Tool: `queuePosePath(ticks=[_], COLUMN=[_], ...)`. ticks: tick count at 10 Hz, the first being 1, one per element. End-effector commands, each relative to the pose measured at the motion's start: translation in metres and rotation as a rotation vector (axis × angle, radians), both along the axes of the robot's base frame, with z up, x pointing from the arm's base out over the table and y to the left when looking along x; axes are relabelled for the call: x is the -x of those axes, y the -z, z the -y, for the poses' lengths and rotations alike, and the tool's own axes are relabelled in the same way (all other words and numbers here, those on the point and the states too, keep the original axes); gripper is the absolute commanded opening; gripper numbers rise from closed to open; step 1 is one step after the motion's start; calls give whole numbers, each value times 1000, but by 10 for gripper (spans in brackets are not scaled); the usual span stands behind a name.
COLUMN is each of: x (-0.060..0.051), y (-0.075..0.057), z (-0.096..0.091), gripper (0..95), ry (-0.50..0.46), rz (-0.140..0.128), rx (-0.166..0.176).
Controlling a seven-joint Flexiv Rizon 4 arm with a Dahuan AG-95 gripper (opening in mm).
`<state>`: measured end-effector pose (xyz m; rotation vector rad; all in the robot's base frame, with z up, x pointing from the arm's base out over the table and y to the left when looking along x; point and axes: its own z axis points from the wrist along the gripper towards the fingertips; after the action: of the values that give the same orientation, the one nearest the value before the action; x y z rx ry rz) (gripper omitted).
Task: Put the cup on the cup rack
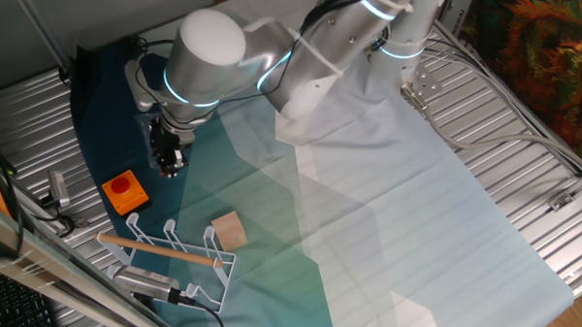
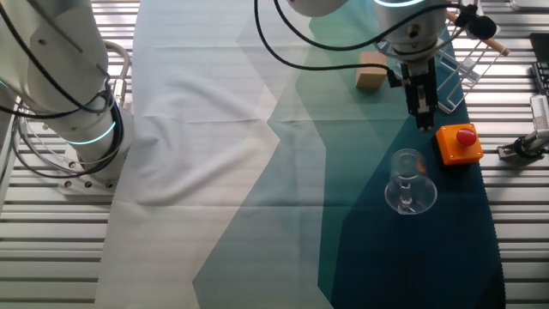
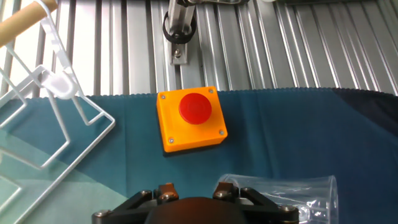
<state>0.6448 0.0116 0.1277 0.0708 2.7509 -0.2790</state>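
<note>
An orange box (image 3: 190,119) with a red button (image 3: 195,107) sits on the dark teal cloth (image 2: 403,249) near the worktop (image 1: 524,165) edge. A tan wooden block (image 1: 227,230) lies well apart.

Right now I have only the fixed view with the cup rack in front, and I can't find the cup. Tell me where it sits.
Observer: The cup sits on the dark blue cloth beside the orange button box, on the side away from the cup rack.
Operator: Give me the gripper's position against it.
Observer: The gripper hangs apart from the cup, nearer the rack than the cup is.
Operator: Check the hand view.
Observer: There the cup shows only at the lower right edge, and the button box fills the centre.
</note>
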Motion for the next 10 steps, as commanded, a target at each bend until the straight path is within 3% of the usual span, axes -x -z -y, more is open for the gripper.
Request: queuePosePath(ticks=[1,5,10], x=[1,1,1], y=[-1,-1,-1], z=[1,1,1], gripper=[380,380,380], ry=[-12,-73,-93], rz=[-2,-27,-28], rx=[4,15,2])
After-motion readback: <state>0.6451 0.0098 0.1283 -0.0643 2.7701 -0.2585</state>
